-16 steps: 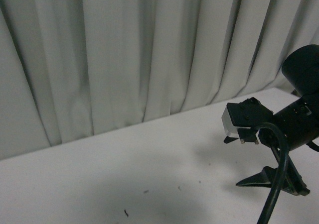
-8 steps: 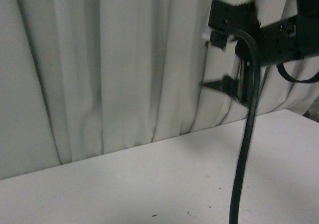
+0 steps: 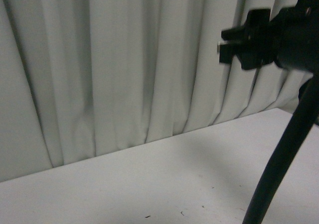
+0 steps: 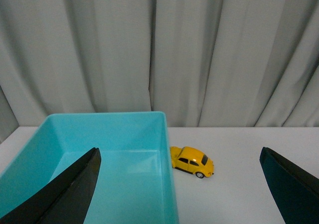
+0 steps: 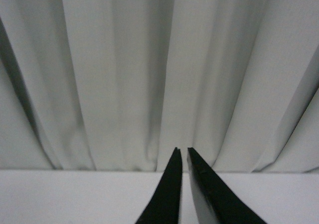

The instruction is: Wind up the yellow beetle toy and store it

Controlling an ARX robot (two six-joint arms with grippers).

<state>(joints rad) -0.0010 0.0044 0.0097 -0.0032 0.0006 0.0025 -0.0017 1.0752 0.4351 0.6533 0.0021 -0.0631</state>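
The yellow beetle toy (image 4: 193, 161) stands on its wheels on the white table, its rear touching or almost touching the outer wall of a teal bin (image 4: 167, 134). My left gripper (image 4: 179, 153) is open and empty, held back from the toy, with one dark finger (image 4: 65, 194) over the bin and the other (image 4: 291, 184) over bare table. My right gripper (image 5: 182, 152) is shut on nothing, above the table and pointing at the curtain. The front view shows only the right arm's wrist (image 3: 271, 37) high up, not the toy.
A pale pleated curtain (image 3: 124, 64) hangs along the table's far edge. The white table (image 3: 164, 184) has a few small dark specks. A thick black cable (image 3: 284, 159) hangs down from the right wrist. Nothing shows inside the teal bin.
In the front view the right arm has risen from just above the table to high in front of the curtain, and its cable now hangs across the lower right.
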